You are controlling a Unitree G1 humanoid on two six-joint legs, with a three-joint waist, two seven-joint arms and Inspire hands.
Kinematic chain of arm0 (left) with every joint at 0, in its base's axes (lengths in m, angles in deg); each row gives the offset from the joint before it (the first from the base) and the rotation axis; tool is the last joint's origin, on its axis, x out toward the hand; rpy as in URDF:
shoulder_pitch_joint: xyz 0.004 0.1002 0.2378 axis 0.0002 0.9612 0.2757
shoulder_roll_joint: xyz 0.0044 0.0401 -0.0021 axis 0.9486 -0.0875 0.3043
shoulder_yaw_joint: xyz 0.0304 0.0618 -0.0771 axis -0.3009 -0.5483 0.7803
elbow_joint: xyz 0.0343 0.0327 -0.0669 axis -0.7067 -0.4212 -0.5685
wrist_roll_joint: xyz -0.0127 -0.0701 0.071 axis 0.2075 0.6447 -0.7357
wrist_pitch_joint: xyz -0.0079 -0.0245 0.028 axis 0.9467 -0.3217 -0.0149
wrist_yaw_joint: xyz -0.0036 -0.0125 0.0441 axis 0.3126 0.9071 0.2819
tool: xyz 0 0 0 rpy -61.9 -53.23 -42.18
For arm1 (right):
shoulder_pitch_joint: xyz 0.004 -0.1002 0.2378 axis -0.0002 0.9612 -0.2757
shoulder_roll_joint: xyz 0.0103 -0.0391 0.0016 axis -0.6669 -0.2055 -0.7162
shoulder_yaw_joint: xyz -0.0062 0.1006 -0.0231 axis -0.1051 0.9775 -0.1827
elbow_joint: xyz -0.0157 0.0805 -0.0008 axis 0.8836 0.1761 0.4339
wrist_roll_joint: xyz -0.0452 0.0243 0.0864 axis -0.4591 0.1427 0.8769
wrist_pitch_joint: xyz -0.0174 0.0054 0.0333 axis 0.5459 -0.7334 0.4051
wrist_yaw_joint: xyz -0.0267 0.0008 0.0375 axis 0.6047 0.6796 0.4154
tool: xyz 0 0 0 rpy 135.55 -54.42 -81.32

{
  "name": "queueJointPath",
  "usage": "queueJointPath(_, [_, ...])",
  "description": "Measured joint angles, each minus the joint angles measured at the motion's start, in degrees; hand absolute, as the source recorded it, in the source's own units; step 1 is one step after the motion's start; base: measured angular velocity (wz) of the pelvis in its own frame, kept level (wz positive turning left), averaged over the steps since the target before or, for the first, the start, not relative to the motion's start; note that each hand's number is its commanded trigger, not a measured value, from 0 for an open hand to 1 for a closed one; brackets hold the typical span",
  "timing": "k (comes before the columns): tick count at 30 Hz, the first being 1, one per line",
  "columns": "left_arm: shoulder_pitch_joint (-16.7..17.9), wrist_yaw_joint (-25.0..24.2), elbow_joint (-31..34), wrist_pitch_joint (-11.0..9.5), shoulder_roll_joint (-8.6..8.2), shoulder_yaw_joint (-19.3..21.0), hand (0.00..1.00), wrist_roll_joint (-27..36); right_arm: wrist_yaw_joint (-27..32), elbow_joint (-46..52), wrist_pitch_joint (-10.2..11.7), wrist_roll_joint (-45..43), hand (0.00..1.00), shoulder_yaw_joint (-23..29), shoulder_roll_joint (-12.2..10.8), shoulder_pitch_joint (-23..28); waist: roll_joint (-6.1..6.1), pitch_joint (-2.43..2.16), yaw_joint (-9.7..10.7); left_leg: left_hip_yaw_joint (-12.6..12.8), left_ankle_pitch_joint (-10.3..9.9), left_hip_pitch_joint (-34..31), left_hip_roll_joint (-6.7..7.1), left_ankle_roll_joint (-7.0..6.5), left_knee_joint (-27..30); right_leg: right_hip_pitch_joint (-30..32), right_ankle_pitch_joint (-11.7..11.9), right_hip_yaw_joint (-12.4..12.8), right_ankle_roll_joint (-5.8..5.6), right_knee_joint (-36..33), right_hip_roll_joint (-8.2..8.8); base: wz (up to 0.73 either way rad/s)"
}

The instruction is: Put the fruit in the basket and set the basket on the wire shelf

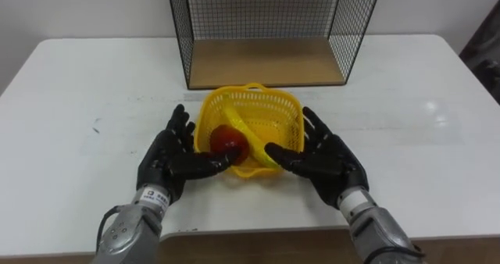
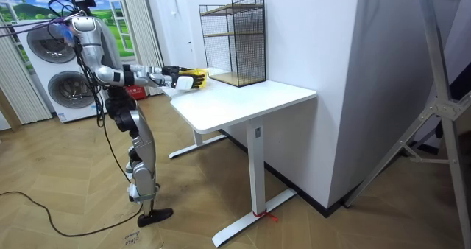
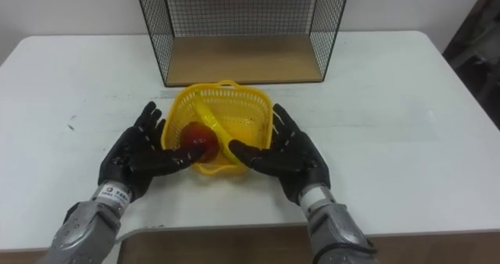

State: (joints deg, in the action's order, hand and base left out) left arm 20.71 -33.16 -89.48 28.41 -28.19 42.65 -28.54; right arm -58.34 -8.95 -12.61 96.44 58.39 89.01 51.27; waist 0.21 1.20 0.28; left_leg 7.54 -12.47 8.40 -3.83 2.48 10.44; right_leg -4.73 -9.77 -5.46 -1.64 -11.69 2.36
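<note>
The white table (image 1: 437, 139) carries everything, and in the room view the robot stands at its end on the room view's left, both arms stretched out over the top. The wire shelf (image 1: 266, 65) stands at the middle of the table's far edge, its open front facing the robot and a wooden board as its floor. The yellow basket (image 1: 273, 108) is just in front of that opening, about midway between the table's left and right edges; whether it rests on the top or is raised a little I cannot tell. The left hand (image 1: 168, 158) is still just short of the basket's left wall and the right hand (image 1: 332, 162) against its right wall. Both have their fingers straight and spread, thumbs reaching in toward the near wall, so the basket is between two open palms with nothing curled round it. Inside sit a red fruit (image 1: 228, 141) against the near left wall and what looks like an orange fruit (image 1: 267, 133) to its right, with a yellow strip (image 1: 250, 135) lying across them (a folded handle or a banana, I cannot say which). The basket looks like thin plastic lattice, light but springy, so hard squeezing would probably bow the walls. The fruit puts the weight low and can roll. Even pressure low on both side walls, keeping it level, seems the safest hold for carrying it onto the board.
</note>
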Motion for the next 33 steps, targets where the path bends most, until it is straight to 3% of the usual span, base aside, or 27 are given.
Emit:
queueJointPath(5, [-0.44,-0.01,0.28,0.17,-0.73,-0.36,0.00,-0.20,0.47,0.01,0.10,-1.11,0.00,-0.21,-0.55,-0.12,0.42,0.17,0.63,0.25,0.00,-0.26,0.00,0.00,-0.02,0.30,0.00,0.20,0.00,0.05,-0.01,0.00])
queueJointPath(10, [-0.69,-0.01,0.40,0.18,-0.89,-0.71,0.00,-0.10,1.02,-0.01,0.71,-2.76,0.00,-0.86,-0.75,-0.55,0.81,-0.01,0.99,0.28,0.00,-0.69,0.00,0.00,-0.02,0.78,0.03,0.35,-0.02,0.03,-0.06,0.00])
queueJointPath(24, [-0.68,-0.02,0.39,0.19,-0.93,-1.68,0.00,-0.09,1.90,-0.11,0.91,-3.00,0.00,-1.05,-0.51,-0.58,0.76,-0.03,0.94,0.36,0.00,-0.84,-0.59,0.01,0.01,1.08,0.28,0.47,0.37,-0.05,-0.61,0.00])
queueJointPath(26, [-0.68,-0.02,0.39,0.20,-0.93,-1.87,0.00,-0.10,2.11,-0.11,0.91,-3.00,0.00,-1.05,-0.55,-0.63,0.74,-0.09,0.95,0.36,0.00,-0.98,-0.55,0.01,0.02,1.29,0.29,0.61,0.36,-0.04,-0.61,0.00])
queueJointPath(28, [-0.68,-0.02,0.40,0.23,-0.93,-1.89,0.00,-0.11,2.13,-0.10,0.90,-3.00,0.00,-1.04,-0.55,-0.71,0.62,-0.42,0.95,0.36,0.00,-1.47,-0.55,0.01,0.10,1.80,0.40,0.70,0.35,-0.07,-0.63,0.00])
queueJointPath(33, [-0.68,-0.02,0.40,0.22,-0.97,-1.96,0.00,-0.25,2.72,-0.10,0.89,-3.61,0.00,-1.05,-0.57,-1.72,0.47,-0.54,1.03,0.28,0.00,-1.02,-0.59,0.01,0.25,1.38,0.49,0.71,0.43,-0.12,-0.65,0.00])
